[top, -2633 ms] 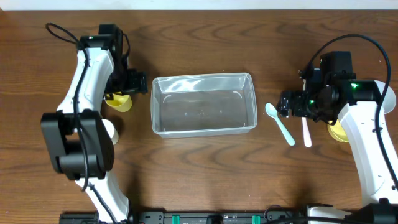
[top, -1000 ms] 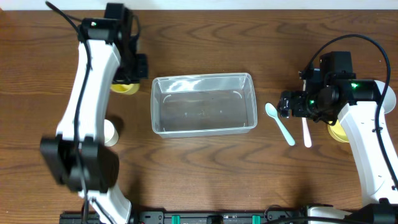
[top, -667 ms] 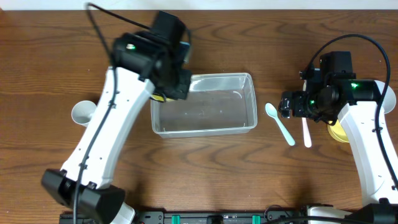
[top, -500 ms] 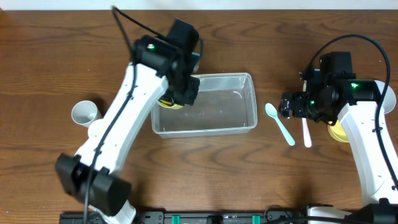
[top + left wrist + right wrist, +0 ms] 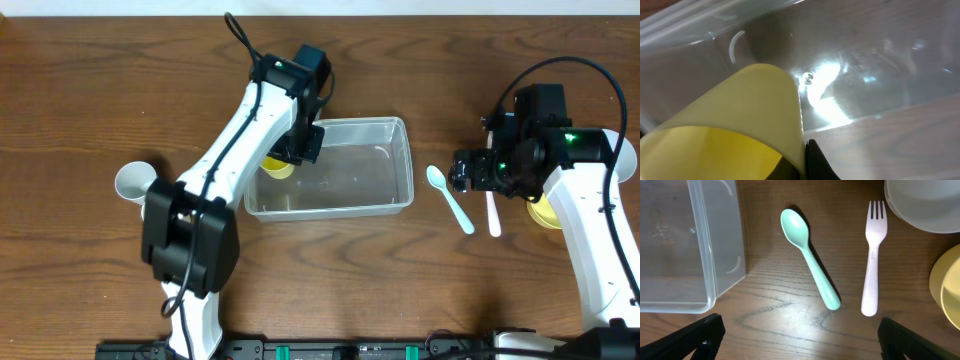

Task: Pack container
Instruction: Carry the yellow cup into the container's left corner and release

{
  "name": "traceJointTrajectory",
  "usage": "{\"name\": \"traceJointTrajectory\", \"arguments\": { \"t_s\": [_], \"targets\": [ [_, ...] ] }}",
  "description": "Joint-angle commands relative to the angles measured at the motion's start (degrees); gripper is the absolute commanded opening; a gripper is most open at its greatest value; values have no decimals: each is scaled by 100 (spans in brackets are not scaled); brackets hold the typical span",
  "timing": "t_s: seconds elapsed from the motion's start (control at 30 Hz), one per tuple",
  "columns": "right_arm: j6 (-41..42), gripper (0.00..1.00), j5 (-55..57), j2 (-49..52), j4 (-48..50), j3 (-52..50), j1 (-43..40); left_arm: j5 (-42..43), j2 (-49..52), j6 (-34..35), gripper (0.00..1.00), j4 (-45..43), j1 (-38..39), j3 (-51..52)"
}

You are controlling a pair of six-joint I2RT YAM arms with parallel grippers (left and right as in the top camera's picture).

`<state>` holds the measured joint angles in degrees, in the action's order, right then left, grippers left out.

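The container [image 5: 345, 176] is a clear rectangular tub at the table's middle, with nothing else on the bare part of its floor [image 5: 875, 55]. My left gripper [image 5: 292, 150] is shut on the rim of a yellow cup [image 5: 277, 165], held just inside the tub's left end. In the left wrist view the yellow cup [image 5: 735, 120] fills the lower left, with one black fingertip [image 5: 815, 161] pressed against its wall. My right gripper [image 5: 466, 170] is open above the wood right of the tub, with nothing between its fingers [image 5: 695, 339]. The tub's right end [image 5: 687, 245] shows there too.
A mint spoon [image 5: 810, 260] and a white fork [image 5: 873, 255] lie side by side right of the tub. A white bowl [image 5: 925, 205] and a yellow bowl [image 5: 949, 287] sit further right. A white cup [image 5: 133, 181] stands at the left.
My left arm has swung from the table's left over to the tub, carrying the yellow cup into its left end. The white cup now shows. The right arm has not moved.
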<state>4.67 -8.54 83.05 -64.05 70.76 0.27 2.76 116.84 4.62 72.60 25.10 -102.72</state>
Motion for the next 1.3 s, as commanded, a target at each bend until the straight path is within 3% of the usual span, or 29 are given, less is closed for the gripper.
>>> {"name": "traceJointTrajectory", "arguments": {
  "t_s": [0.0, 0.47, 0.53, 0.6, 0.67, 1.03, 1.27],
  "targets": [
    [-116, 99, 63, 20, -13, 107, -37, -286, 269, -9, 6, -35, -103, 17],
    [-118, 99, 66, 20, -31, 107, -37, -284, 463, -11, 6, -398, -393, 17],
    [-118, 99, 66, 20, -31, 107, -37, -284, 463, -9, 22, -396, -393, 17],
    [-116, 99, 66, 20, -31, 107, -37, -284, 463, -9, 27, -396, -391, 17],
    [-116, 99, 66, 20, -33, 107, -37, -282, 463, -9, 45, -396, -391, 17],
    [-162, 99, 68, 20, -48, 107, -37, -284, 306, -7, 51, -197, -382, -175],
    [-179, 99, 81, 20, -46, 107, -37, -337, -870, 39, 59, 234, -413, -780]
  ]
}}
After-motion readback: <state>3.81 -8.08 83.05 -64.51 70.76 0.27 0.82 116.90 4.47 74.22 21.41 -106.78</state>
